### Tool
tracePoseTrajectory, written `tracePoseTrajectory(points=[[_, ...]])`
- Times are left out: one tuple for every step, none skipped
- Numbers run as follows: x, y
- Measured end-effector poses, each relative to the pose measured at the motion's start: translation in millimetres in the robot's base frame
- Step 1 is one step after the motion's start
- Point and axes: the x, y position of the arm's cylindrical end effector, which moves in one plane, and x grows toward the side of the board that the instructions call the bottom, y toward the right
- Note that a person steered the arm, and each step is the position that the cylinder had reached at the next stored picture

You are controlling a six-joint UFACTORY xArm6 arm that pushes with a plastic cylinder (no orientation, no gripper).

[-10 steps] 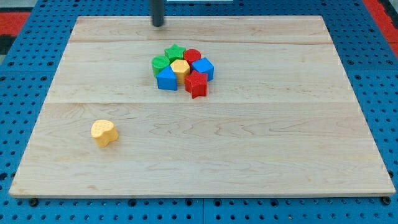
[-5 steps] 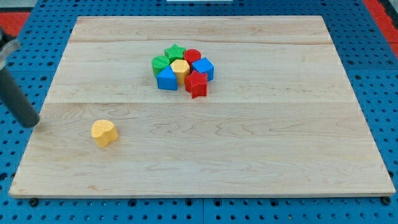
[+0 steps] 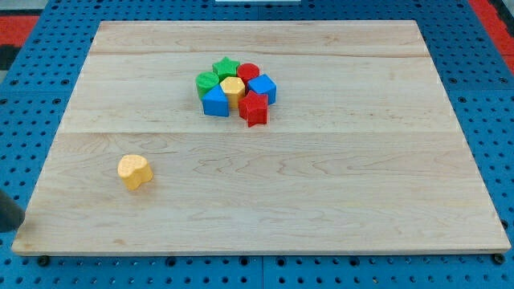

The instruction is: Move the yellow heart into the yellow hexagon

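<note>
Eight blocks on a wooden board, viewed near to far.
I count one yellow heart alone at the view's lower left, well apart from a touching cluster of seven: red star, blue triangle, yellow hexagon, blue cube, two green blocks, one red. My rod shows dark at the left edge, off the board; its tip I cannot tell, and it carries no claw. Blue pegboard surrounds the board.

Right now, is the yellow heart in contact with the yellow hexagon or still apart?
Apart. The yellow heart sits alone toward the view's lower left; the yellow hexagon is inside the cluster near the view's top centre, bare board between them.
</note>
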Motion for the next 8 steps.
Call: tracePoseTrajectory(points=[[-3.1,20.2],[-17.2,34.8],[-36.2,63.5],[-46.3,70.8],[-51.4,88.7],[-51.7,143.9],[-54.2,174.4],[-59.4,185.8]])
